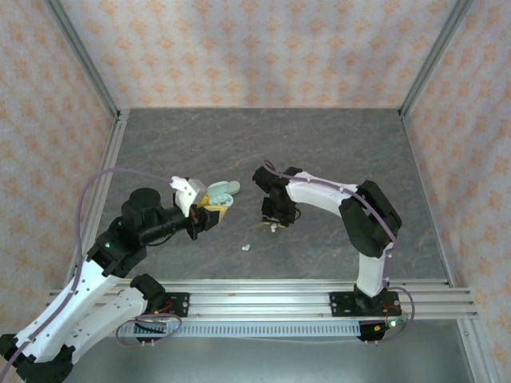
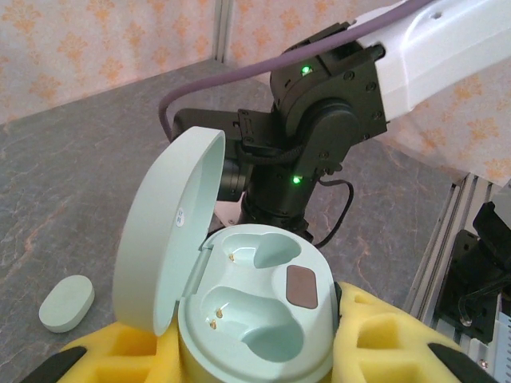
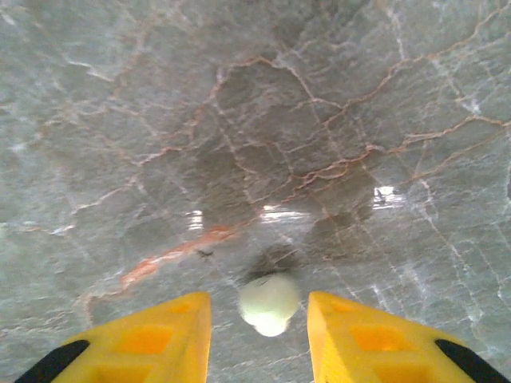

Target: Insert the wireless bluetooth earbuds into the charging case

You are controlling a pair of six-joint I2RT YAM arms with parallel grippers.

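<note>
My left gripper (image 1: 212, 209) is shut on the pale green charging case (image 2: 255, 319), its yellow foam fingers (image 2: 383, 335) pressing both sides. The lid (image 2: 168, 231) stands open and both sockets are empty. My right gripper (image 3: 259, 327) points down at the table with its jaws open. A white earbud (image 3: 269, 303), slightly blurred, sits between the yellow fingertips with a gap on each side. From above this gripper (image 1: 274, 222) is to the right of the case. Another earbud (image 1: 246, 248) lies on the table nearer the front.
A second pale green case (image 2: 66, 303), closed, lies on the grey marbled table (image 1: 335, 152) behind and to the right of the held one. The right arm's wrist (image 2: 319, 136) hangs to the right of the open case. Patterned walls enclose the table, with a metal rail (image 1: 263, 303) along the front.
</note>
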